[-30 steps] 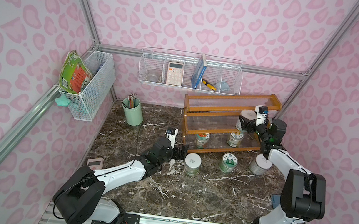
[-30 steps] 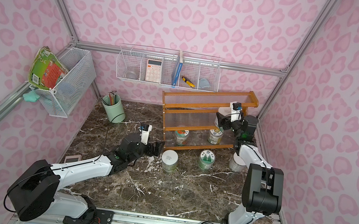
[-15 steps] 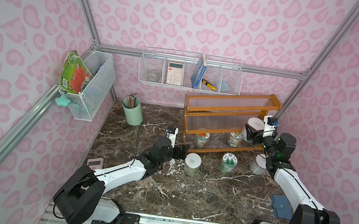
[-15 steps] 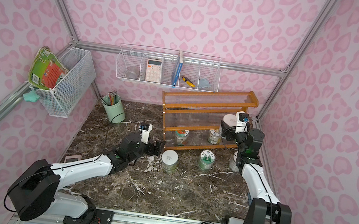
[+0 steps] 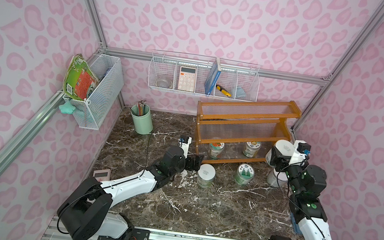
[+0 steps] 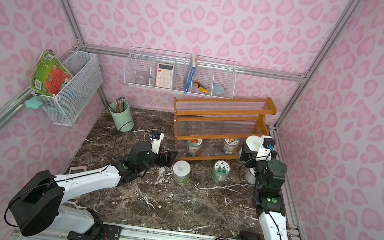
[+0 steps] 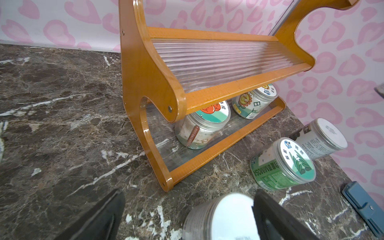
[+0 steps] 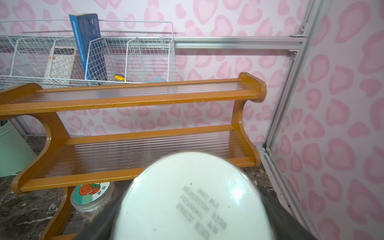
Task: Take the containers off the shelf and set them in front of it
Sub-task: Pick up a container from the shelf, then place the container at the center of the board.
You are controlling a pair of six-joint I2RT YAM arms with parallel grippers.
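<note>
**A:** Jaws on the right arm: what are they doing?

**B:** Pinching a clear plastic jar with a plain white round lid (image 5: 284, 146). It hangs in the air just off the three-o'clock end of the orange-brown wooden three-tier shelf with clear ribbed panels (image 5: 242, 118). In the right wrist view that lid (image 8: 193, 199) sits between them.

**A:** And the left jaws?

**B:** Spread wide and holding nothing, low over the dark marble table (image 5: 198, 211). They are just left of and above a second white-lidded clear jar (image 5: 206, 172) standing off the shelf's seven-o'clock corner. I cannot tell whether a finger touches it.

**A:** Which step is this, then?

**B:** The carry, I'd say: the fourth jar is off the shelf but not yet set down. Three stand in front, at the shelf's six o'clock. They are that white-lidded one, a green-labelled jar with a tree picture on its lid (image 5: 245, 172), and a pale jar (image 5: 272, 180) partly hidden behind the right arm. Two are on the bottom tier: one with an orange fruit picture on its lid (image 5: 216, 146) and one with a flower-printed label (image 5: 252, 146).

**A:** What does the next move call for?

**B:** The right arm should swing toward five o'clock and lower its jar upright onto bare marble. It must stay clear of the pale jar almost beneath it, and only then let go. The left arm should back away from its jar, then reach in low under the middle tier for the fruit-lidded jar, which is nearest.
</note>
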